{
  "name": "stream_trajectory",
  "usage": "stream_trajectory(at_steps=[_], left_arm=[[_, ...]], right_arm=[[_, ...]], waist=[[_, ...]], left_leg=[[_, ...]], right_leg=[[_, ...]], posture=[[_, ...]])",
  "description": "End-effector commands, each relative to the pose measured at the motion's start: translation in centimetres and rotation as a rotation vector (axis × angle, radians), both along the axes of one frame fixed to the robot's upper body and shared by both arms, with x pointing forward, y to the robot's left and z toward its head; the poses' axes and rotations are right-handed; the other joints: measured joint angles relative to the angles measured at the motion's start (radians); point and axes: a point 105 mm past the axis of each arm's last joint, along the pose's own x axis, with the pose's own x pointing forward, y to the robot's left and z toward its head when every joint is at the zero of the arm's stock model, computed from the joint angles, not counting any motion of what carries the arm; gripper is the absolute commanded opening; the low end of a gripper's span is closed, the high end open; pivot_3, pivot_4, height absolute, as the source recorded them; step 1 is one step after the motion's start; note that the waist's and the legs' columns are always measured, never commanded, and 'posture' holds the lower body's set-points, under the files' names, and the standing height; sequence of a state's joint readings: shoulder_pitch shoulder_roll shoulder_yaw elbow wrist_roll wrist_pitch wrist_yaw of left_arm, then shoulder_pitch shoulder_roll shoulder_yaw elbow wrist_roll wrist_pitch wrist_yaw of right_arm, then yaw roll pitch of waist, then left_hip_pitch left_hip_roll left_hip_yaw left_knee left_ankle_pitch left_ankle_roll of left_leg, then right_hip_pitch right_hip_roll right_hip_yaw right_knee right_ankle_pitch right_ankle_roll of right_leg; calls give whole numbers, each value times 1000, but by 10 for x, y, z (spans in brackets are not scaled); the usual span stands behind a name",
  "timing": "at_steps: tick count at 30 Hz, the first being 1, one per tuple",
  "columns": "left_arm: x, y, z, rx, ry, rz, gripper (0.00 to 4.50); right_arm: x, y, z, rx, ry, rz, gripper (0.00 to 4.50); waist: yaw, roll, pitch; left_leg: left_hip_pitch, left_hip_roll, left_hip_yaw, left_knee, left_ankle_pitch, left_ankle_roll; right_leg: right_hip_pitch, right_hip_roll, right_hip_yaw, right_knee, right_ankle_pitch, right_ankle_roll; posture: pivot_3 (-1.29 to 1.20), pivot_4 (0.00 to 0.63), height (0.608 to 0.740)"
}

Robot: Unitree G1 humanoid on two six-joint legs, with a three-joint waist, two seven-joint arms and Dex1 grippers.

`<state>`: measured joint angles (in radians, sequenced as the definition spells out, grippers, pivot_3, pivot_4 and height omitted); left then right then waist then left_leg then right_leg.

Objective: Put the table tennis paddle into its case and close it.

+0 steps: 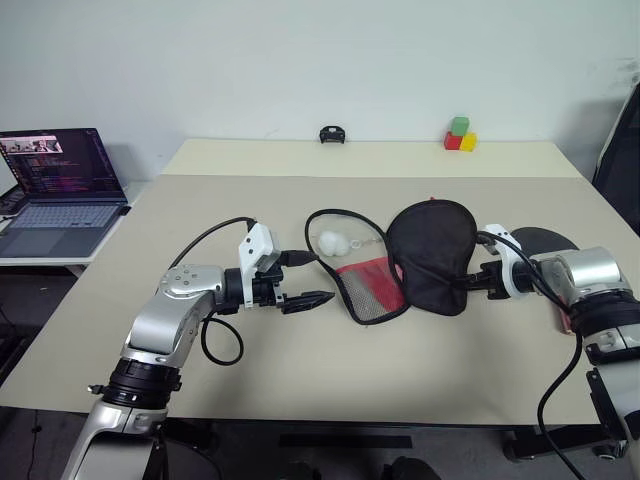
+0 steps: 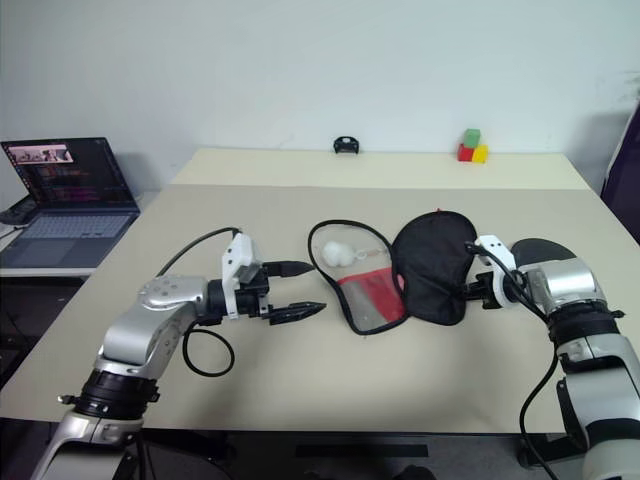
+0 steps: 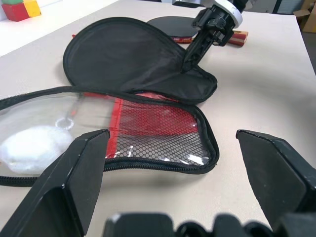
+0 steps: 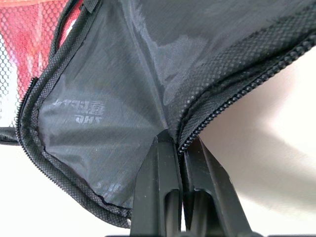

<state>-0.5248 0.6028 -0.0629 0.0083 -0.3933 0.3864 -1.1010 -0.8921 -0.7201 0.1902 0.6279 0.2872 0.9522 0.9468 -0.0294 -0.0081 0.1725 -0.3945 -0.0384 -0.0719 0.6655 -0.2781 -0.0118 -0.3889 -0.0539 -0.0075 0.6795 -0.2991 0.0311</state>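
Observation:
The case [image 1: 432, 250] lies unzipped in the middle of the table. Its black flap is lifted and folded to the right, baring the red mesh pocket [image 1: 370, 285]. The white pompom [image 1: 333, 242] rests inside the zip loop on the left. My right gripper [image 1: 468, 282] is shut on the flap's zippered edge [image 4: 207, 123]. My left gripper [image 1: 312, 278] hovers open just left of the mesh half, touching nothing. The table tennis paddle [image 1: 548, 240] lies flat behind my right wrist, its black blade [image 3: 168, 23] and striped handle [image 3: 239, 37] partly hidden by the arm.
An open laptop [image 1: 60, 185] stands on a side table at the left. Red, green and yellow blocks [image 1: 460, 135] and a small black object [image 1: 332, 134] sit by the back wall. The beige table [image 1: 300, 370] has bare room in front of the case.

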Motion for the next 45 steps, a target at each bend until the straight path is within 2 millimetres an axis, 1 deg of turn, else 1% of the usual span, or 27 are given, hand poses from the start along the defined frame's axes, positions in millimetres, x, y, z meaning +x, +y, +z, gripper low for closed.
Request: stream_trajectory(at_steps=[1,4,7,9,10,11,12,13,16,20,25,27,29,33,35,37,41,45], left_arm=[[0,-3,11,-6,-48,-9,4500],[0,-3,11,-6,-48,-10,4500],[0,-4,11,-6,-48,-11,4500],[0,-4,11,-6,-49,-12,4500],[0,-4,11,-8,-50,-13,4500],[1,-5,12,-9,-52,-14,4500],[1,-6,12,-11,-53,-14,4500],[1,-6,12,-13,-54,-16,4500],[2,-9,13,-18,-57,-20,4500],[3,-11,15,-28,-64,-25,4500],[4,-18,20,-63,-70,-36,4500],[5,-23,24,-77,-78,-44,4500],[5,-26,25,-80,-85,-49,4500],[5,-33,31,-85,-112,-65,4500],[4,-37,34,-91,-123,-81,4500],[4,-41,35,-93,-126,-95,4500],[5,-44,34,-80,-127,-114,4500],[6,-44,34,-72,-128,-121,4500]], right_arm=[[10,4,12,-23,-60,28,46],[13,5,13,-24,-71,31,46],[16,2,15,-35,-85,14,652],[17,0,16,-34,-89,8,1378],[17,-1,17,-35,-93,2,1609],[18,-3,18,-38,-99,-6,2010],[19,-5,20,-42,-106,-15,2281],[20,-8,22,-48,-117,-28,2730],[23,-17,33,-46,-152,-64,3694],[17,-31,46,-13,-172,-95,3694],[4,-42,50,38,-195,-137,3694],[-1,-48,56,81,-239,-191,4069],[-5,-56,59,51,-303,-239,4446],[-17,-80,64,-20,-449,-407,4446],[-26,-94,61,-102,-513,-485,4446],[-33,-103,57,-126,-529,-542,4446],[-45,-106,42,-134,-507,-577,4446],[-48,-111,27,-145,-481,-619,4446]], waist=[[0,0,0],[-1,0,0],[-1,0,0],[-1,0,0],[-1,0,0],[0,0,0],[0,0,0],[0,0,0],[0,0,0],[0,0,0],[0,0,0],[1,0,0],[2,0,0],[2,0,0],[3,0,0],[4,0,0],[1,0,0],[-1,0,0]], left_leg=[[0,0,0,0,0,0],[0,0,0,0,1,-1],[0,0,0,0,2,-3],[0,0,0,0,2,-3],[0,0,0,0,2,-3],[0,0,0,0,2,-3],[0,0,0,0,2,-3],[0,0,0,0,2,-3],[0,0,0,0,2,-3],[0,0,0,0,2,-3],[-1,0,0,0,2,-3],[-1,0,0,0,1,-2],[-1,0,0,0,1,-2],[-2,0,0,1,2,-2],[-2,0,0,1,2,-2],[-2,0,0,1,2,-2],[-1,0,0,1,2,-1],[0,0,0,1,2,0]], right_leg=[[0,0,0,0,0,0],[0,0,0,0,0,0],[0,0,0,0,0,0],[0,0,0,0,0,0],[0,0,0,0,0,0],[0,0,0,0,0,0],[0,0,0,0,0,0],[0,0,0,0,0,0],[0,0,0,0,0,0],[0,0,0,0,0,0],[0,0,0,0,0,0],[0,0,0,0,0,0],[0,0,0,0,0,0],[0,0,0,1,0,0],[0,0,0,1,0,0],[0,0,0,1,0,0],[0,0,1,2,0,0],[0,0,1,3,0,0]], posture=[[0,150,740],[0,150,740],[0,150,740],[0,150,740],[0,150,740],[0,150,740],[0,150,740],[0,150,740],[0,150,740],[0,150,740],[0,150,740],[0,150,740],[0,150,740],[0,150,740],[0,150,740],[0,150,740],[0,150,740],[0,150,740]])
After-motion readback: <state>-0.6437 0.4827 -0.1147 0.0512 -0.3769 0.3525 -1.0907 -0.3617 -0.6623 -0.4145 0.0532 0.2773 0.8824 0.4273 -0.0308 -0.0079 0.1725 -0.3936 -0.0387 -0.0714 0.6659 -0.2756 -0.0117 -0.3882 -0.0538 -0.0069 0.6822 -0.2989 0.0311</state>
